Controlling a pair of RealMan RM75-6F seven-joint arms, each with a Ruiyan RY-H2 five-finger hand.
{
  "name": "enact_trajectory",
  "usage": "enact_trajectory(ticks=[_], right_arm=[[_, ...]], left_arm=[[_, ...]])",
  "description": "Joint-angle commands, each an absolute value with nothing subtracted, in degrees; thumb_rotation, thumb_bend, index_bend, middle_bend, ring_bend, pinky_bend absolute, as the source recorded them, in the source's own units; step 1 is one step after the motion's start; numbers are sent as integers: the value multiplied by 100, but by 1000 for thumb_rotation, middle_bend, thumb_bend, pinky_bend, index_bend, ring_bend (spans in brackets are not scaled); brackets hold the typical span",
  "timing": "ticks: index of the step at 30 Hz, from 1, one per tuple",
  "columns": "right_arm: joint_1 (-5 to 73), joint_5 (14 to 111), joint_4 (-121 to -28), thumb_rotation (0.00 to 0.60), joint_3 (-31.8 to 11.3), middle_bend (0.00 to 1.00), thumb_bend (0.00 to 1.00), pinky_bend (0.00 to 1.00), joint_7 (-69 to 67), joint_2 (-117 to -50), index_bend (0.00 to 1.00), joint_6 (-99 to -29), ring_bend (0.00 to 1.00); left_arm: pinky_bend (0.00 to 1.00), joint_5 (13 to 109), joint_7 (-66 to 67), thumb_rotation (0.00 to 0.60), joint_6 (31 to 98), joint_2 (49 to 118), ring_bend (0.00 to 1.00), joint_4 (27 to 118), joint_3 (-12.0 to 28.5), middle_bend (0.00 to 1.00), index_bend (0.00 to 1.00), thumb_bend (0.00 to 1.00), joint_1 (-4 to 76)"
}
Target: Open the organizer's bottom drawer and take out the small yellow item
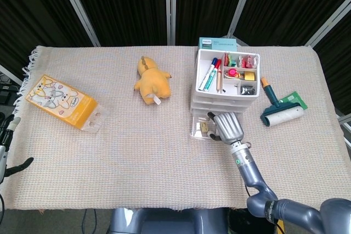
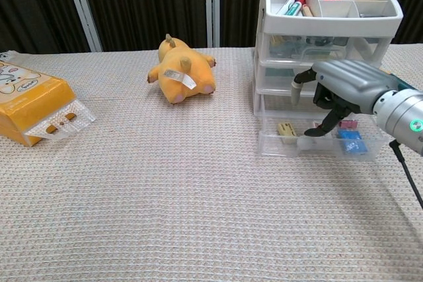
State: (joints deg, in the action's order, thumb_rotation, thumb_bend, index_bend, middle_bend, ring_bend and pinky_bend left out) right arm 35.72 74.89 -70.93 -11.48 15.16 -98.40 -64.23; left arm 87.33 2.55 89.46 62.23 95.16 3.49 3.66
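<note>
Reaching into the open drawer (image 2: pixel 317 142)
Right hand (image 2: pixel 340 87), fingers apart and empty, hovers above; lower onto the yellow item (image 2: pixel 287 130), pinch lightly.

The right hand (image 2: pixel 344 90) has a smooth silver-grey shell over its back, with dark, nearly black fingers (image 2: pixel 316 128), one tipped in pale grey. Its wrist is a silver cylinder bearing a small green ring light. A thin black cable trails from it. The left hand (image 1: pixel 6 152) shows black fingers with a pale tip.
</note>
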Motion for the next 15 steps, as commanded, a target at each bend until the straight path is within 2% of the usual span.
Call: enact_trajectory(ticks=[1,15], right_arm=[[3616,7481,-6950,600,-1103,1000,0,740,1412,-9926,456,-6291,1000],[3810,7375,-6417,600,-1180,1000,0,740,1257,-10207,457,-5981,1000]], left_arm=[[0,8727,262,600,8941,6225,0,9518,352,0,0,21,369],[0,8647,305,600,8847,6241,0,9507,368,0,0,20,405]])
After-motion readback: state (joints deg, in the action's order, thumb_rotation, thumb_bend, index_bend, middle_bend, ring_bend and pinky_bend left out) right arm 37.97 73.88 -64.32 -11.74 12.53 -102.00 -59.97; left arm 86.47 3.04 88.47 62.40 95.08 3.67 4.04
